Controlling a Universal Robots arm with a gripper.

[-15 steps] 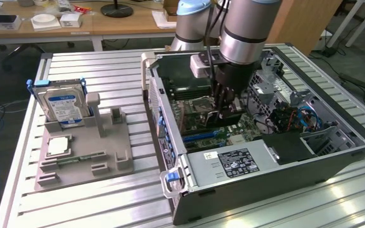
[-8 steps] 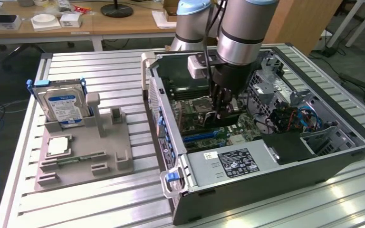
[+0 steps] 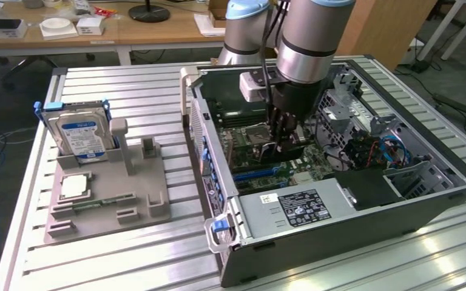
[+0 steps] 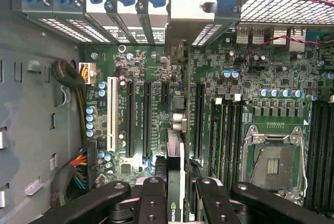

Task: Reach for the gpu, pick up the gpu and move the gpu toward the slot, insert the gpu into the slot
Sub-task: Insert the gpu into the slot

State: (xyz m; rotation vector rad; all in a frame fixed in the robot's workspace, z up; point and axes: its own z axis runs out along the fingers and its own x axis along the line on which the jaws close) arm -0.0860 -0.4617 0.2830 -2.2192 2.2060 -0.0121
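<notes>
Gpu (image 4: 176, 182) stands edge-on between the jaws, clamped from both sides and held over the motherboard (image 4: 219, 98) inside the open computer case (image 3: 427, 206), which lies on the tabletop (image 3: 111, 254); the gripper (image 3: 286, 145) hangs mid-case.

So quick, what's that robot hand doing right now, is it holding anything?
Hand: closed on the gpu, held edge-on over the motherboard inside the computer case.
</notes>
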